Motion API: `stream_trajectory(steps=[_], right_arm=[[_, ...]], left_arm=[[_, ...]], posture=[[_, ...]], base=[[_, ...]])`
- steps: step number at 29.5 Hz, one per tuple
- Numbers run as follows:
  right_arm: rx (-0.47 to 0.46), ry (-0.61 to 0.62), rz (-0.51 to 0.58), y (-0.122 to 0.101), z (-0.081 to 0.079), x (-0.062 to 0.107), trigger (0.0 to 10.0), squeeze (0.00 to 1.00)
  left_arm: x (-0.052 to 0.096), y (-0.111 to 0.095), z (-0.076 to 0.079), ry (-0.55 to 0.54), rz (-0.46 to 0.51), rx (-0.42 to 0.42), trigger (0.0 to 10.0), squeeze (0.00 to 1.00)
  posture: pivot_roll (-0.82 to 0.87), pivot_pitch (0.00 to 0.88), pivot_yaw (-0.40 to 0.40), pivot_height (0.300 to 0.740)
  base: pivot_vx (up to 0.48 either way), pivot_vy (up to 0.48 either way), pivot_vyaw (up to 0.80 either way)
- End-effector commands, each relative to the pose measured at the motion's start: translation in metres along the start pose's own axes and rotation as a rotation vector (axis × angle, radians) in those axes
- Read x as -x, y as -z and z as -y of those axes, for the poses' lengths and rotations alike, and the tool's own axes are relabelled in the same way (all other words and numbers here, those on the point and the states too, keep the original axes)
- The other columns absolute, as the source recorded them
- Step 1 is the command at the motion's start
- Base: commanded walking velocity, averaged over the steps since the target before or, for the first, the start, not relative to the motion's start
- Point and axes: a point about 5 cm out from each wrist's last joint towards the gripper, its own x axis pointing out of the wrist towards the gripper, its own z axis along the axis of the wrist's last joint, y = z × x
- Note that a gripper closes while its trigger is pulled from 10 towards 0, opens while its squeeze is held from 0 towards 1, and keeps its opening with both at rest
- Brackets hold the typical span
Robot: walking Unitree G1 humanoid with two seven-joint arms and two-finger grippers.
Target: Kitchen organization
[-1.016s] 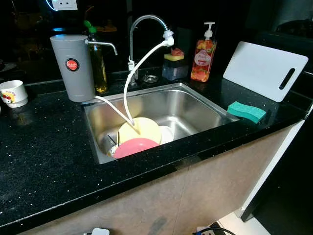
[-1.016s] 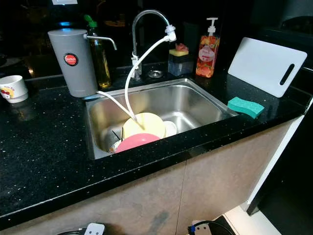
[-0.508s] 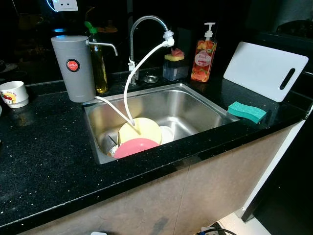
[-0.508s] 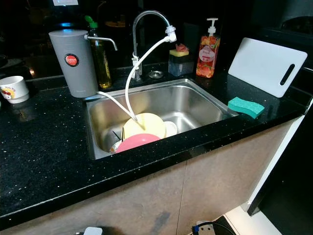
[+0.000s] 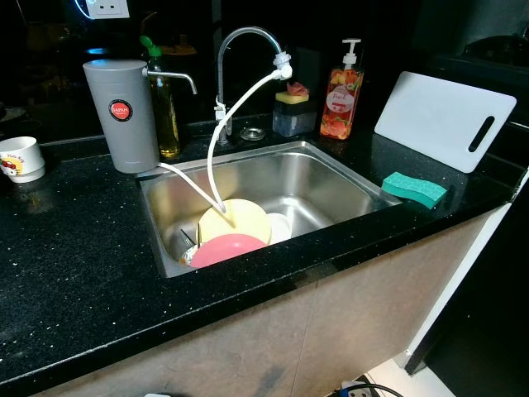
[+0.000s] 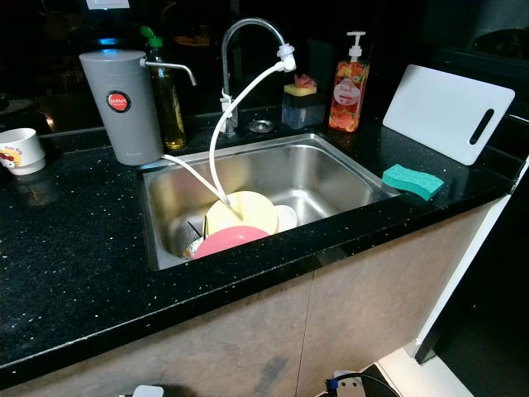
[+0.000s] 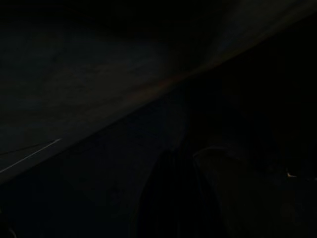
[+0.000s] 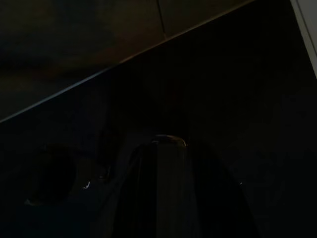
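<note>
Right wrist view: end effector (image 8: 166, 198) indistinct, dark.

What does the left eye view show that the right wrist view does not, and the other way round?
Left eye view: a lit black counter with a steel sink holding a yellow plate and a pink plate, plus a green sponge and a white cutting board. Right wrist view: near darkness, a slanted pale edge and a white strip. Shared: nothing I can match for certain.
</note>
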Motion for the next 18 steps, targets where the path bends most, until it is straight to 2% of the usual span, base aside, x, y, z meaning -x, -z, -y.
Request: stream_trajectory(steps=[1,11,14,18], right_arm=[[0.001,-0.005,-0.017,0.006,-0.001,0.000,10.0,0.00],[-0.002,-0.020,-0.028,0.011,-0.002,0.001,10.0,0.00],[-0.011,-0.035,0.002,0.005,-0.004,0.000,10.0,0.00],[-0.001,-0.042,-0.003,0.005,-0.005,0.000,10.0,0.00]], left_arm=[[0.001,0.003,-0.002,0.003,-0.005,-0.006,10.0,0.00],[-0.001,-0.001,0.008,0.024,0.013,-0.016,10.0,0.00],[-0.002,-0.002,0.013,0.031,0.016,-0.015,10.0,0.00],[-0.002,-0.003,0.015,0.040,0.036,0.010,10.0,0.00]], posture=[[0.02,0.000,-0.004,0.740],[0.03,0.000,-0.005,0.740],[0.03,0.000,-0.005,0.740],[0.02,0.000,-0.006,0.740]], base=[[0.000,0.000,0.00],[0.000,0.000,0.00],[0.000,0.000,0.00],[0.000,0.000,0.00]])
